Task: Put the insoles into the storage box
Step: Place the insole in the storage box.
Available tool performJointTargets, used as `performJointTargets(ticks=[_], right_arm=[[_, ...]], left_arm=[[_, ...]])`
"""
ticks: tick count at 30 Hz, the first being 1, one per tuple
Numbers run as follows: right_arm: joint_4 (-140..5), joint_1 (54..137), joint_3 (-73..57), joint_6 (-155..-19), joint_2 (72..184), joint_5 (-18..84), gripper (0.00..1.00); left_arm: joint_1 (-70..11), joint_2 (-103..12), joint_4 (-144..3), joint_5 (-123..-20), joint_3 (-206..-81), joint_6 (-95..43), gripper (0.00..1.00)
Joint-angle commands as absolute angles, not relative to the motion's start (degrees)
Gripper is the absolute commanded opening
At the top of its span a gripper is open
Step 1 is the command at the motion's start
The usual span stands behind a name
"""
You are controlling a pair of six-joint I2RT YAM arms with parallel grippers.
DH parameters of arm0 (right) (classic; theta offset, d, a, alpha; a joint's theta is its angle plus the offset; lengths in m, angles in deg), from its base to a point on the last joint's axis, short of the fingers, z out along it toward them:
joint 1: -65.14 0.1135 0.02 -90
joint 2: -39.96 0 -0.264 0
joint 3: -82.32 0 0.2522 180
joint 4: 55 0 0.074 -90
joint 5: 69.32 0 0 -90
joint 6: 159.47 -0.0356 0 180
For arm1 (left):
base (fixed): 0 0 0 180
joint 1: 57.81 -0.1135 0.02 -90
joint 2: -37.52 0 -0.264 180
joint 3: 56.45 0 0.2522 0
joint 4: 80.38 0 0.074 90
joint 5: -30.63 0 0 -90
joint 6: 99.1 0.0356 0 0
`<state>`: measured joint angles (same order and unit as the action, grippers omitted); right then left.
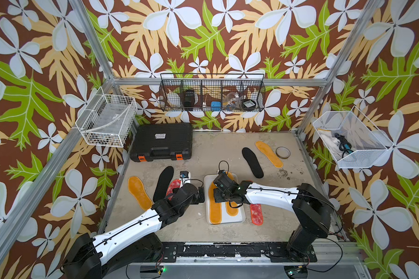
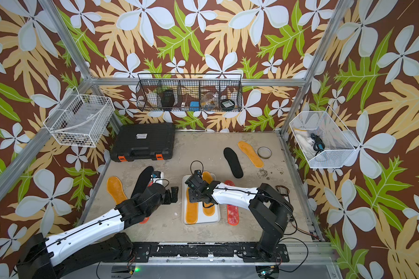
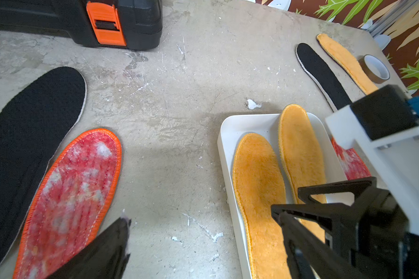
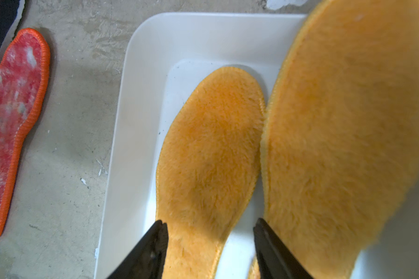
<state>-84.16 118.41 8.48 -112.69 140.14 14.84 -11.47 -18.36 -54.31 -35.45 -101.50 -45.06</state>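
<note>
1. My right gripper (image 4: 209, 227) hangs over the storage box (image 4: 143, 72). Its fingers (image 4: 150, 253) stand partly apart with nothing pinched between them. They straddle the narrow waist of the flat orange insole (image 4: 211, 145), and I cannot tell whether the tips touch its fuzz.
2. That insole lies on the box floor. Its long axis runs straight ahead from my fingertips, broad end farthest from them, parallel to the box's long wall.
3. The relation that matters is with the tilted orange insole (image 4: 348, 120). It lies just outside one finger, edge touching the flat one and heading the same way. In both top views one end pokes past the box's short rim, so I judge it not fully seated. My right fingers are the nearer ones to nudge it.
4. My left gripper (image 1: 200, 194) is spread wide and empty, beside the box's other long wall. The near red-white insole (image 3: 68, 198) and the near black insole (image 3: 29, 135) lie off to one side of those fingers, roughly parallel to the box.
5. The outer orange insole (image 1: 139, 193) lies beyond those two.
6. The other red-white insole (image 1: 256, 213) lies just beside the box under my right forearm.
7. The far black insole (image 1: 252, 162) and the far orange insole (image 1: 269, 154) lie well ahead, by a tape roll (image 1: 283, 152).
</note>
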Motion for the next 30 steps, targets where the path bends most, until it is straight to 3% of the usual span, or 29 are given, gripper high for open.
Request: performJointTargets(ticks=[1, 4, 14, 25, 30], right_arm=[[-83.75, 118.49, 7.42, -112.41, 142.28, 15.59, 0.63], [-83.45, 118.49, 7.09, -112.7, 144.63, 16.44, 0.72], [-78.52, 118.61, 7.72, -111.73, 144.02, 22.84, 0.68], [-90.8, 118.57, 8.15, -110.27, 132.89, 7.55, 0.76], [-95.56, 118.57, 8.49, -111.02, 134.67, 0.39, 0.8]], left_arm=[[-11.58, -18.12, -53.44, -35.29, -101.32, -45.38, 1.0], [-11.59, -18.2, -53.64, -35.36, -101.34, -45.24, 1.0], [-11.63, -18.38, -53.74, -35.18, -101.23, -44.9, 1.0], [-11.59, -19.26, -54.83, -35.9, -101.0, -44.62, 1.0], [-11.62, -19.35, -55.28, -36.33, -100.54, -44.67, 1.0]])
